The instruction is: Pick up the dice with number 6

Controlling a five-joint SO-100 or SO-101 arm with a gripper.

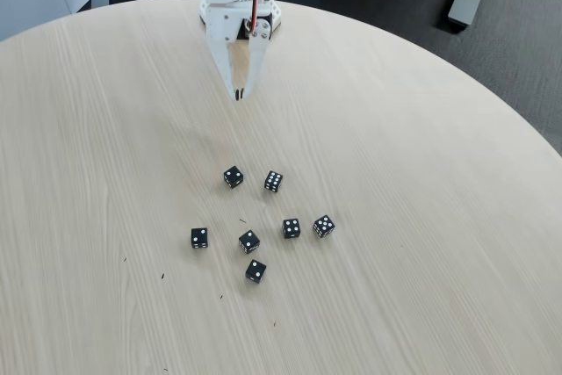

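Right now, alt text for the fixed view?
Seven black dice with white pips lie scattered on a pale round wooden table, the six-pip die in the back row. A white robot arm's gripper hangs behind them, jaws nearly closed, holding nothing.

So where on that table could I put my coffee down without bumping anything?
The broad bare wood right of the dice, or far left of them, is free. So is the strip between the hand and the top dice. The cluster itself is crowded.
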